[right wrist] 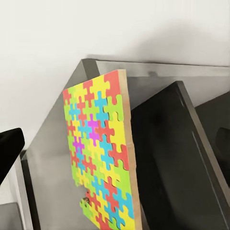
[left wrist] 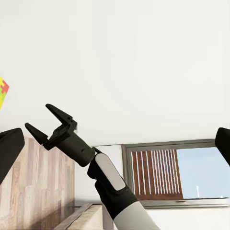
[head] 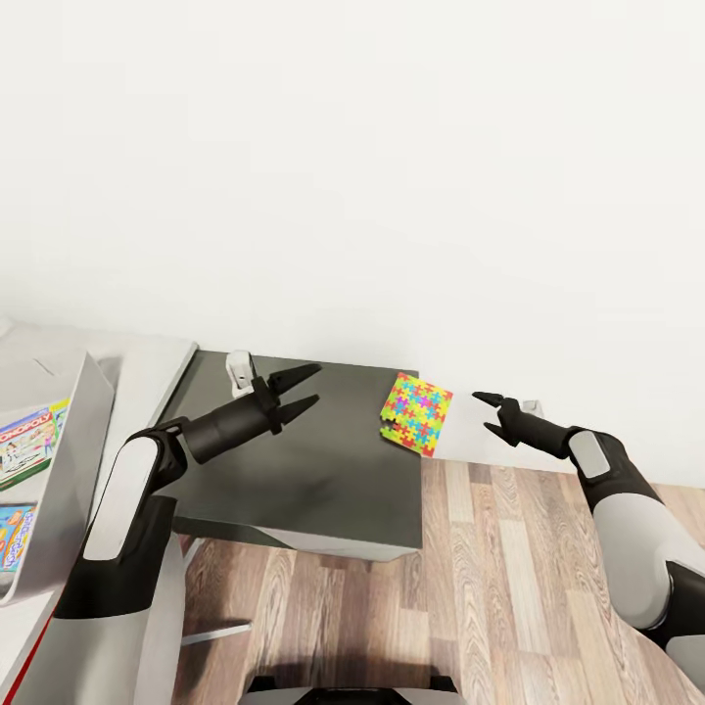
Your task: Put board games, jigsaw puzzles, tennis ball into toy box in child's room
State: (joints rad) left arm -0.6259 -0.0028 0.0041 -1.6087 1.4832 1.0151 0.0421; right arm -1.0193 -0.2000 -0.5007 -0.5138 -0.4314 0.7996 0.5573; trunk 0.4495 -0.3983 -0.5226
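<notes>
Currently, at the far left of the head view, the toy box stands on the pale top of the table. Its light grey wall faces the robot, and two colourful board games lie flat inside it, so part of the task appears complete.

Next, the left gripper extends over the dark grey part of the table top. Its fingers are spread apart and hold nothing. It points toward the puzzle, probably as a standby or support position.

Further right, the jigsaw puzzle sits at the far right corner of the dark table top, next to the white wall. It overhangs the table's edge. The right wrist view shows the puzzle as a thin sheet with a pale side edge exposed; this overhang likely offers the fingers a free edge to pinch.

At the right, the right gripper hangs over the wood-plank floor, near the puzzle but apart from it. Its fingers are spread and empty, aimed at the overhanging edge. The step in hand is judged to be the approach for a grasp.
</notes>
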